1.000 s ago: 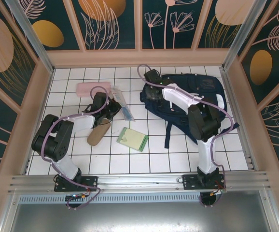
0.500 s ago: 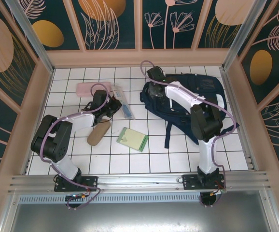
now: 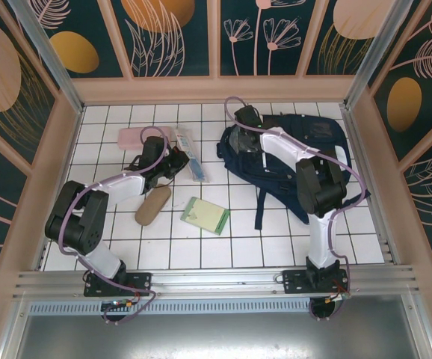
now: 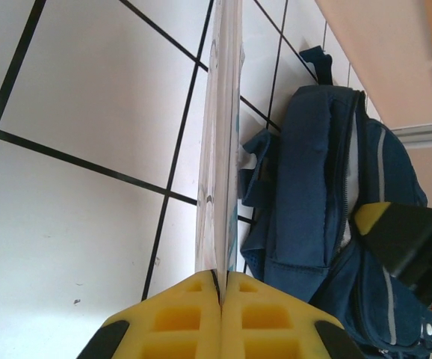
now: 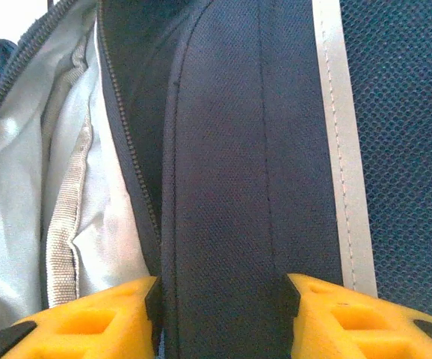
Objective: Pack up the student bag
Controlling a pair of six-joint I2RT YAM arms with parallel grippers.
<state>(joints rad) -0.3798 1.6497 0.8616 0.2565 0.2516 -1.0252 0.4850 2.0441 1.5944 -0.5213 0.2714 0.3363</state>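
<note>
Your left gripper (image 4: 221, 288) has its jaws pressed together on the near edge of a thin flat packet (image 4: 220, 134). From that wrist the packet is seen edge-on, running away over the white tiled worktop (image 4: 89, 90). Whether its far end rests on the tiles, you cannot tell.

The bag (image 3: 317, 133) lies in the far right part of the worktop, with a dark strap trailing toward the near edge. Its zip is open at the left end, where pale grey lining (image 5: 22, 172) shows inside.

Your right gripper (image 5: 220, 299) is at that open end. Its jaws stand partway apart with a navy fold of the bag between them. The fold fills the gap and the jaws are closing on it, but they are not holding the bag yet. The zip runs just left of the fold and a white stripe (image 5: 343, 164) runs just right of it.

From above, a pink case (image 3: 145, 137) lies just beyond the left gripper. A tan oval pouch (image 3: 152, 206) lies nearer the arm bases, and a green notebook (image 3: 205, 215) lies beside it, apart from the bag.
</note>
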